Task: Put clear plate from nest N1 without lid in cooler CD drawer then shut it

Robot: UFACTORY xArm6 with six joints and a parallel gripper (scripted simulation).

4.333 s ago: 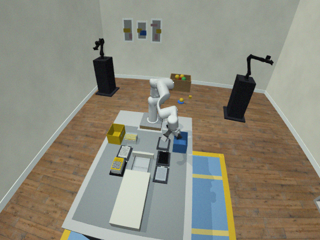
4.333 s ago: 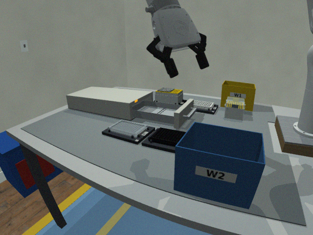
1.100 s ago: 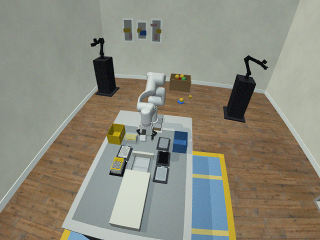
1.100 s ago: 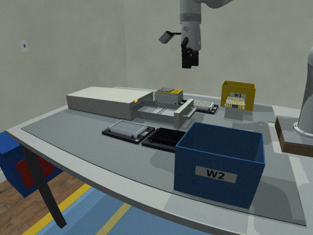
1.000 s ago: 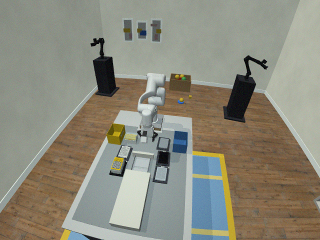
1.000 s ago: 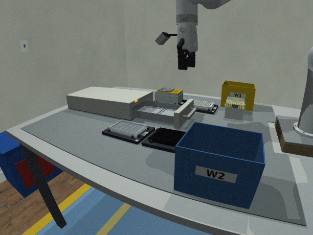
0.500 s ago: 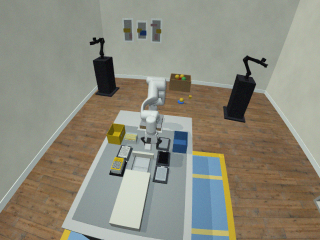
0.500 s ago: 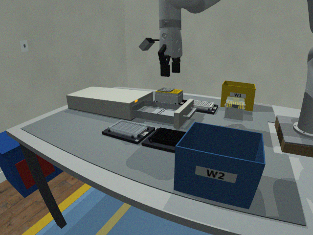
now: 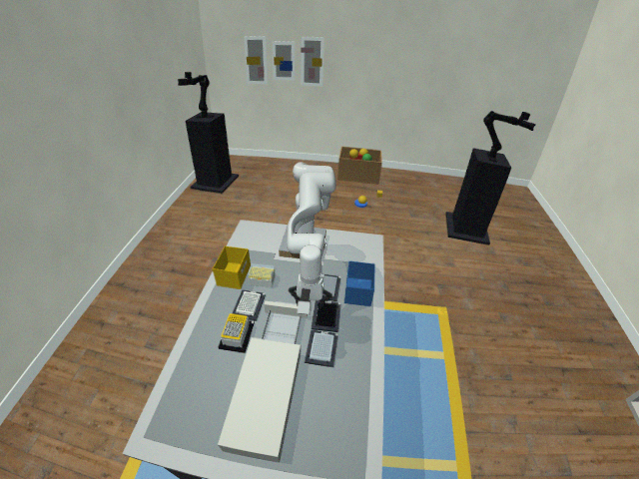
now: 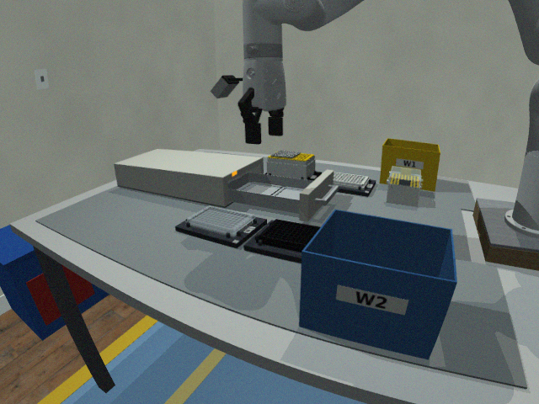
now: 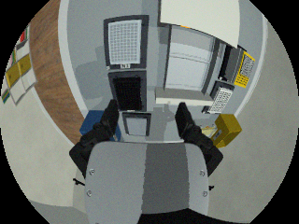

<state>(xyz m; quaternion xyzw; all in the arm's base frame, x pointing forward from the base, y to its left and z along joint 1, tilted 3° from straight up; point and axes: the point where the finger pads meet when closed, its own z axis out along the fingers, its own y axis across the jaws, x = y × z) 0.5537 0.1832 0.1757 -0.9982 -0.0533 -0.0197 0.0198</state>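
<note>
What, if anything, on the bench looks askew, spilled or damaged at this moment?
Nothing stands out. The cooler's drawer is pulled out with its amber lamp lit, as expected. The clear plate lies square in its nest, both bins stand upright, and the open end effector hangs above, holding nothing.

White, glossy arm (image 9: 309,206) of thick rounded tube segments with bulging round joints. Flared round foot (image 10: 524,219) at the bottom, bolted to a brown wooden block (image 10: 492,250) with a grey top. Grey band (image 10: 263,50) around the last segment, above a pale grey wrist with small dark screw dots. Small grey box camera (image 10: 223,86) on a thin black bracket at the side of the wrist. Black tool (image 10: 264,128) with two blocky fingers on short linked bars. Seen from the wrist, a grey rounded housing (image 11: 146,177) with small screw heads along both edges, black fingers splayed ahead of it.
</note>
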